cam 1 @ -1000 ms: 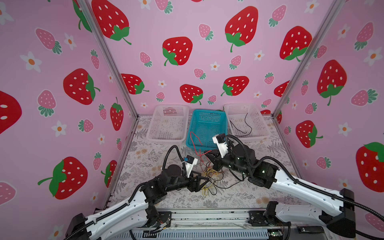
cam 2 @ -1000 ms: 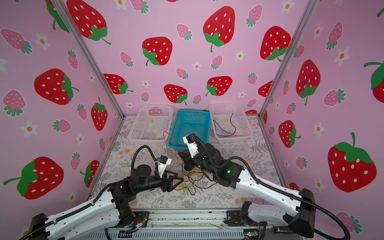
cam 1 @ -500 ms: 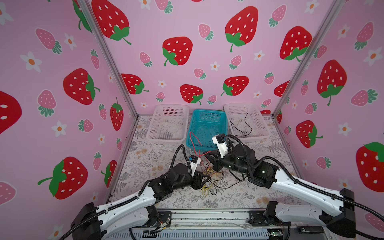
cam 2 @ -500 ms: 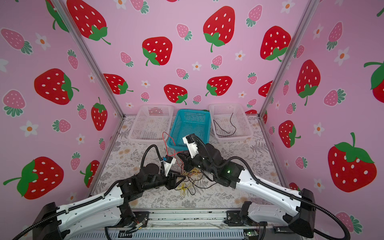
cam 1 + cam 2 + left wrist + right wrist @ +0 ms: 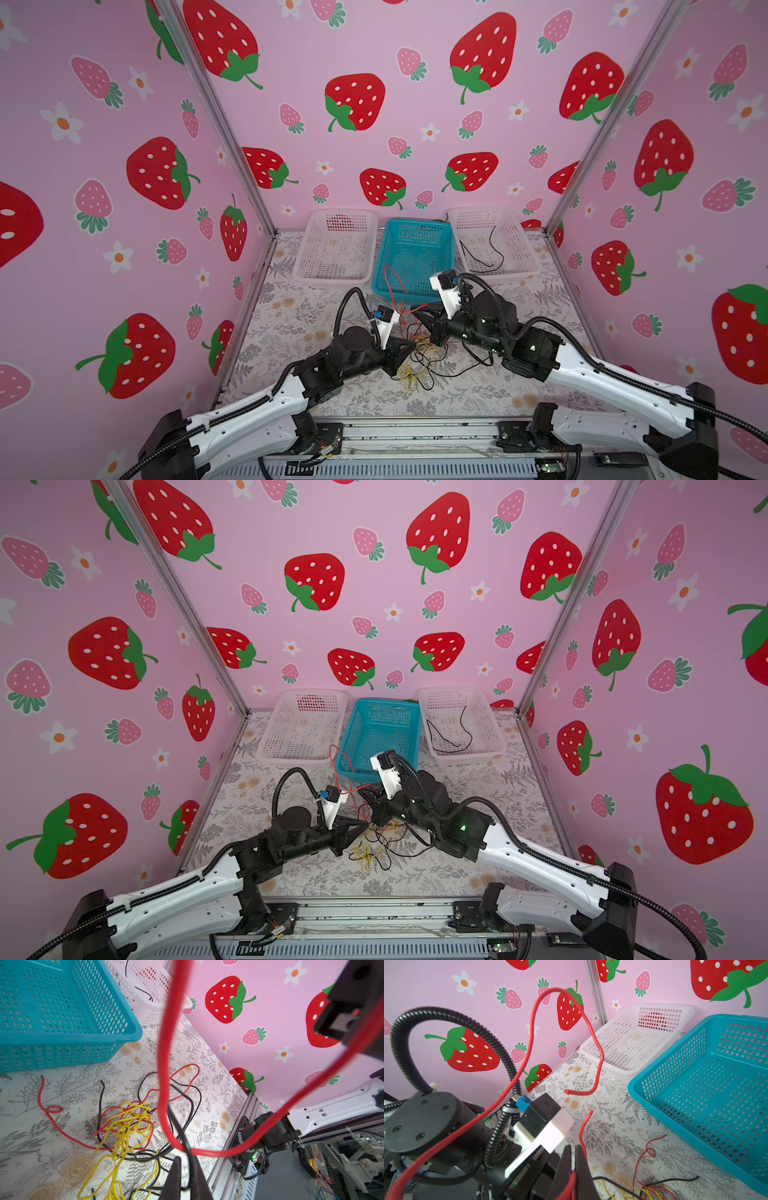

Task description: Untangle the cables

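**A:** Where are the cables (image 5: pixel 419 359)?

**B:** In a heap on the counter (image 5: pixel 291 328); red, yellow and black knotted together, just in front of the blue basket (image 5: pixel 415 235); both claws meet over the heap.

**A:** And the claws?

**B:** The left claw (image 5: pixel 187 1160) is pinched together on a black cable (image 5: pixel 176 1124) rising from the heap; the right claw (image 5: pixel 572 1148) is clamped on a red cable (image 5: pixel 532 1028), which arches up in a tall loop before the blue basket.

**A:** Anything further out?

**B:** A second black cable (image 5: pixel 441 734) lies in the right white basket (image 5: pixel 449 698), well apart from the heap.
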Tool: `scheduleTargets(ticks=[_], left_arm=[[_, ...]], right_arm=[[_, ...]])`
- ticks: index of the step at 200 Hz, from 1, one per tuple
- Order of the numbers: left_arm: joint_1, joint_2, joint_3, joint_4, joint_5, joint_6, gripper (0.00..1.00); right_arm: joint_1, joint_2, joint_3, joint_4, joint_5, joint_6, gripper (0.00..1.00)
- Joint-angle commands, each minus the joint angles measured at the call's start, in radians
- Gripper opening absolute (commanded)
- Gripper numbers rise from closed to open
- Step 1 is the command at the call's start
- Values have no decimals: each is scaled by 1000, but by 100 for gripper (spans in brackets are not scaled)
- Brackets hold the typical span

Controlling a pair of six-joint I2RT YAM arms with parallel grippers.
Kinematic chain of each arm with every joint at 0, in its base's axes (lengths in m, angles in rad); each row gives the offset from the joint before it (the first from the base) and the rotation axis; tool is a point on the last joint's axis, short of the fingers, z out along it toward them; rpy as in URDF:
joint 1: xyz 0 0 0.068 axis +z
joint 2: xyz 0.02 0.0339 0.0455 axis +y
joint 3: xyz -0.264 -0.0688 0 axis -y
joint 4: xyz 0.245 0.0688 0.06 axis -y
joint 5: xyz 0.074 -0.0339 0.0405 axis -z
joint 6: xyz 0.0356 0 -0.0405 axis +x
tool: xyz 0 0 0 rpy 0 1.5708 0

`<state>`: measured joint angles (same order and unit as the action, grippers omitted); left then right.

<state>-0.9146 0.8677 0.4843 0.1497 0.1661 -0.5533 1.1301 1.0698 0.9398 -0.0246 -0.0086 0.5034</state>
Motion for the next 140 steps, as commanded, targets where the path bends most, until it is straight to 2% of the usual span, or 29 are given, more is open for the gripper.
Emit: scheduleTargets(ticks=[1, 13, 86, 140], left_arm=[[-2, -48, -2, -39, -22, 11, 7], [-2, -77, -4, -63, -70, 17, 0], [18, -227, 100, -395, -240, 78, 0], [51, -269, 280, -664, -390, 182, 0]], right_arm=[[5, -37, -33, -8, 19, 8, 0], [5, -48, -49, -19, 14, 11, 0], [3, -202, -161, -162, 38, 4, 0], [3, -310, -140, -296, 164, -30, 0]])
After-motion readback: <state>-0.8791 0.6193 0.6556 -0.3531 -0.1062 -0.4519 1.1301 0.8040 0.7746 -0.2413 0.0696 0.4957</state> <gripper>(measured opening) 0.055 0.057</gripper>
